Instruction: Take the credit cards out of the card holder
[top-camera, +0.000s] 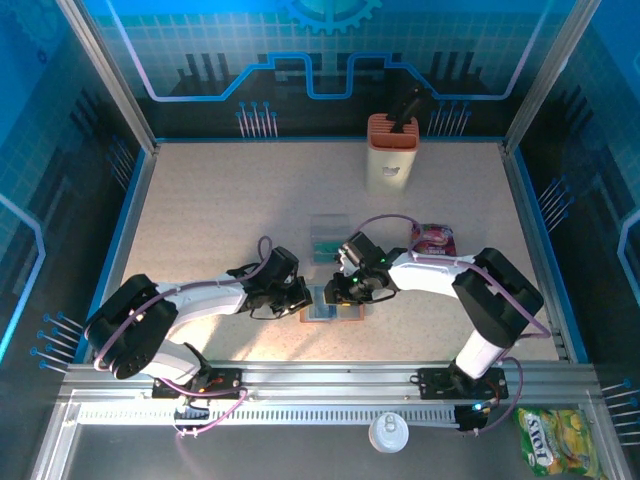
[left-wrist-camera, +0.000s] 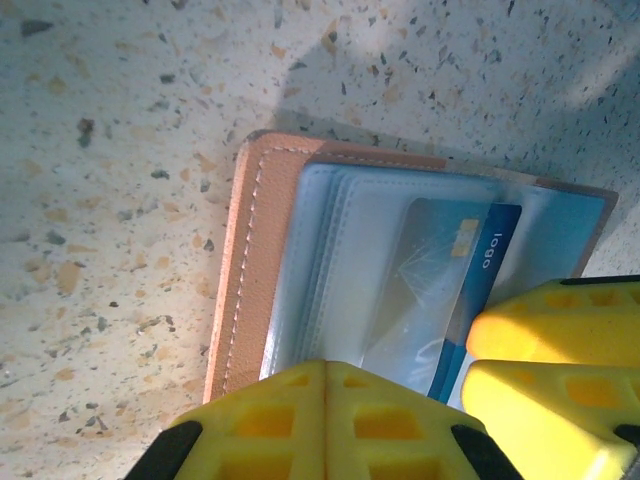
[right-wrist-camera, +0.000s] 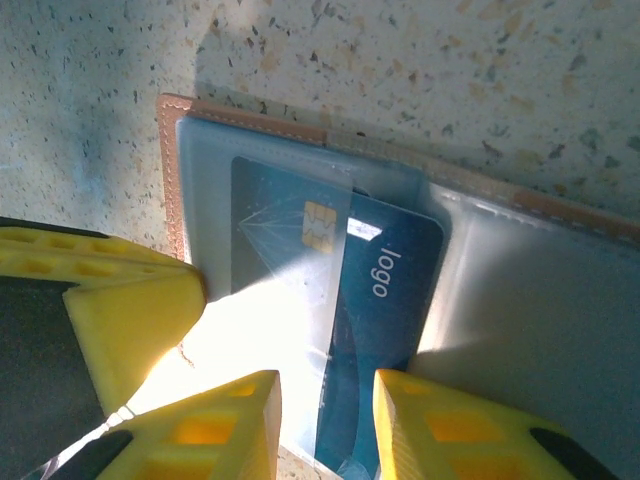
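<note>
Right wrist: glossy credit card (right-wrist-camera: 390, 290), stitched card holder (right-wrist-camera: 258, 117).

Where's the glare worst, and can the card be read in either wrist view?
Right wrist: worst, a white blowout on the card holder beside the right gripper; the card shows its chip and "logo" print sharply. Left wrist: no blowout, the clear sleeve hazes the card, print legible. Top external: bright patch on the table, card too small.

Left claw (left-wrist-camera: 325, 385) closed, right claw (right-wrist-camera: 328, 390) parted
</note>
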